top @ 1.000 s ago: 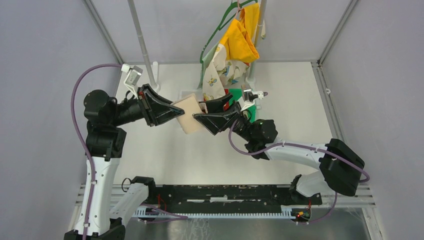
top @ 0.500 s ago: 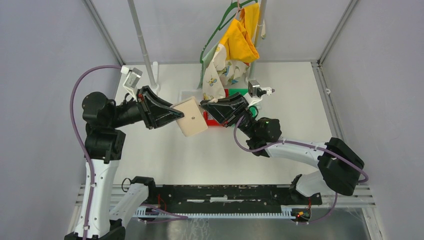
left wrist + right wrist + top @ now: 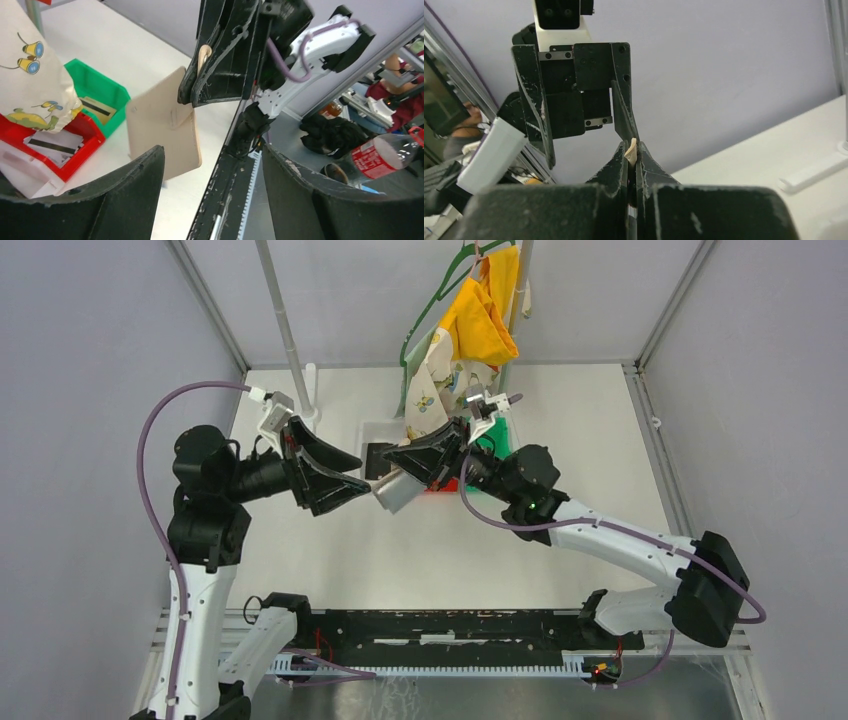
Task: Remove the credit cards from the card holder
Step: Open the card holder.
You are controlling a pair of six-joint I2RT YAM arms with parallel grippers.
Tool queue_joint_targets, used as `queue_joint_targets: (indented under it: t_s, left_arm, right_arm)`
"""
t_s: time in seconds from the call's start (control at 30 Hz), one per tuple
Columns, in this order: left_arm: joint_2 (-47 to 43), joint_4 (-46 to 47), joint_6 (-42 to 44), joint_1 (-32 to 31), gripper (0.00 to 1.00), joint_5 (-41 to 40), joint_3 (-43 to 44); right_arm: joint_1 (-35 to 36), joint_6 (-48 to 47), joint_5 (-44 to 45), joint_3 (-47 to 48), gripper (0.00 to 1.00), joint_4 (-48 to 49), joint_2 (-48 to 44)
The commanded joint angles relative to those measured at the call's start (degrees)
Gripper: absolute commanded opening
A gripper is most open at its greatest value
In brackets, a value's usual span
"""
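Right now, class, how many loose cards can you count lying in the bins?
3: a tan card in the green bin, a grey card in the red bin, a black card in the clear bin; the cloth may hide others.

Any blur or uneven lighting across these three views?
Top external: even light, soft shadows, card holder looks slightly smeared. Left wrist: card holder crisp, left claw dark in the foreground. Right wrist: right claw very close, its base out of focus.

Tan leather-like folding card holder (image 3: 400,492) dangling over the white table (image 3: 420,550)
The right gripper (image 3: 395,462) pinches it by one edge, tilted. The left gripper (image 3: 363,473) sits just beside it, fingers spread, gripping nothing. A red plastic bin (image 3: 437,486) peeks out behind.
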Motion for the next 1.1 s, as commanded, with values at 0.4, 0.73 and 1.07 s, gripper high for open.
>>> queue_joint_targets:
  t_s: [0.4, 0.73, 1.07]
  left_arm:
    - [-8.64, -13.81, 38.79, -0.17, 0.74, 0.9, -9.06]
    - [-7.21, -4.09, 25.64, -0.17, 0.48, 3.03, -10.74]
    - [-6.37, -8.72, 30.76, -0.11, 0.13, 4.98, -9.76]
  right_arm:
    - [1.0, -18.63, -11.43, 21.98, 0.0, -37.02, -0.06]
    - [5.92, -15.23, -11.4, 26.09, 0.0, -35.98, 3.78]
    - [6.29, -14.37, -11.41, 28.31, 0.0, -35.49, 3.78]
